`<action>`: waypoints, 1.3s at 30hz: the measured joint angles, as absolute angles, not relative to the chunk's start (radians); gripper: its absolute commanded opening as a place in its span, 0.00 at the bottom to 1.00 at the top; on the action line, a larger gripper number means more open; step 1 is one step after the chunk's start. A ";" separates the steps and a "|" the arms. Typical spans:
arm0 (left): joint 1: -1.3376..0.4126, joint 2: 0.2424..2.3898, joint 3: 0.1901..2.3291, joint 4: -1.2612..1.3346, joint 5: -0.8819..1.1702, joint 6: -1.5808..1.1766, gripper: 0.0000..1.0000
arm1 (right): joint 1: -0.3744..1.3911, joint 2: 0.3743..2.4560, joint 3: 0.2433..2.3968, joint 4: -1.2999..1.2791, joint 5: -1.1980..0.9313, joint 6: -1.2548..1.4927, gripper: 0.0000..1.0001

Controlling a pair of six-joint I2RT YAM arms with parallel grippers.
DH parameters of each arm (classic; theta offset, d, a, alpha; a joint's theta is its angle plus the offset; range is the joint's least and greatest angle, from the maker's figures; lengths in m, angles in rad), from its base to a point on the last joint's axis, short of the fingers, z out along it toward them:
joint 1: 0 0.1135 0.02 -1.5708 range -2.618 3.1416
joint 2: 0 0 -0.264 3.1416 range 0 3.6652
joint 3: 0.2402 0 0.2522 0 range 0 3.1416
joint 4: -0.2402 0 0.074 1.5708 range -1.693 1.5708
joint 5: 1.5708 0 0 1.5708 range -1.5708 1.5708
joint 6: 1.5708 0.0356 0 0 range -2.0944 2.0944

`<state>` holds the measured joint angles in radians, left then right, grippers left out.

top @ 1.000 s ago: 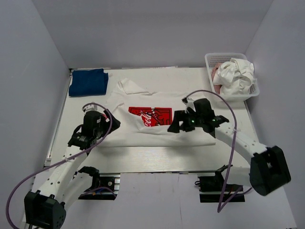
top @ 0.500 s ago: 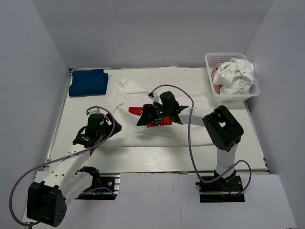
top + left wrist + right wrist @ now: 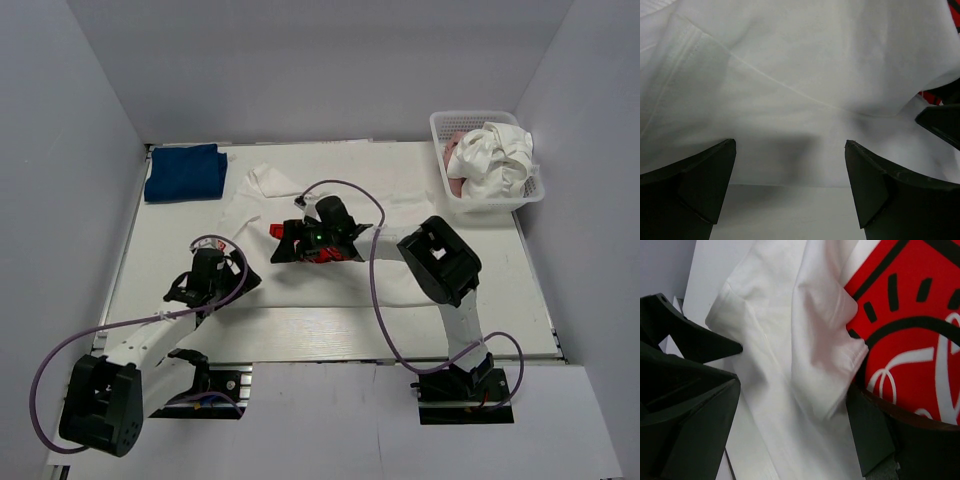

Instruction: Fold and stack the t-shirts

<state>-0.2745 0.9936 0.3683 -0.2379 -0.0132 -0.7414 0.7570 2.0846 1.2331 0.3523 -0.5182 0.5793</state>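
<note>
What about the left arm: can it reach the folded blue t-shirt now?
Probably yes: the left gripper is open and empty, with only some of the white t-shirt and bare table between it and the blue t-shirt.

We see a white t-shirt (image 3: 330, 285) whose red square print (image 3: 910, 315) carries black strokes and white lettering. Another t-shirt (image 3: 186, 172) is dark blue. In the white mesh basket (image 3: 441, 128) we make out a second white tee (image 3: 495, 150) and a dusty-pink tee (image 3: 455, 165). The left gripper (image 3: 790, 190) and right gripper (image 3: 790, 425) are black, their cables (image 3: 372, 285) purple, the table (image 3: 300, 335) white.
</note>
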 measured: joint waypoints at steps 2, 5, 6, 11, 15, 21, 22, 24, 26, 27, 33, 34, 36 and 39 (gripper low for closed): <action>-0.274 1.003 0.368 -0.222 -0.002 -0.742 1.00 | 0.767 2.107 1.247 0.380 -0.509 0.596 0.90; -0.274 1.011 0.365 -0.203 0.012 -0.742 1.00 | 0.778 2.118 1.253 0.415 -0.475 0.606 0.90; -0.274 1.012 0.365 -0.201 0.015 -0.742 1.00 | 0.780 2.118 1.254 0.424 -0.467 0.610 0.90; -0.274 1.013 0.363 -0.198 0.017 -0.742 1.00 | 0.780 2.118 1.267 0.474 -0.431 0.625 0.90; -0.274 1.013 0.360 -0.189 0.017 -0.742 1.00 | 0.773 2.121 1.251 0.579 -0.445 0.687 0.90; -0.274 1.012 0.359 -0.192 0.017 -0.742 1.00 | 0.768 2.163 1.231 0.830 -0.452 0.801 0.90; -0.274 1.010 0.359 -0.195 0.016 -0.742 1.00 | 0.766 2.169 1.227 0.861 -0.448 0.810 0.90; -0.274 1.001 0.359 -0.207 0.013 -0.743 1.00 | 0.763 2.179 1.228 0.903 -0.439 0.826 0.90; -0.274 0.985 0.359 -0.231 0.007 -0.743 1.00 | 0.758 2.182 1.229 0.929 -0.436 0.837 0.90; -0.274 0.978 0.359 -0.243 0.005 -0.743 1.00 | 0.753 2.183 1.229 0.939 -0.436 0.839 0.86; -0.274 0.948 0.359 -0.295 -0.012 -0.754 1.00 | 0.734 2.185 1.237 0.923 -0.437 0.831 0.39; -0.274 0.945 0.359 -0.298 -0.015 -0.757 1.00 | 0.733 2.188 1.248 0.904 -0.433 0.823 0.23; -0.274 0.941 0.359 -0.308 -0.018 -0.760 1.00 | 0.733 2.192 1.272 0.846 -0.419 0.800 0.12; -0.274 0.938 0.359 -0.313 -0.019 -0.762 1.00 | 0.733 2.194 1.317 0.734 -0.379 0.754 0.00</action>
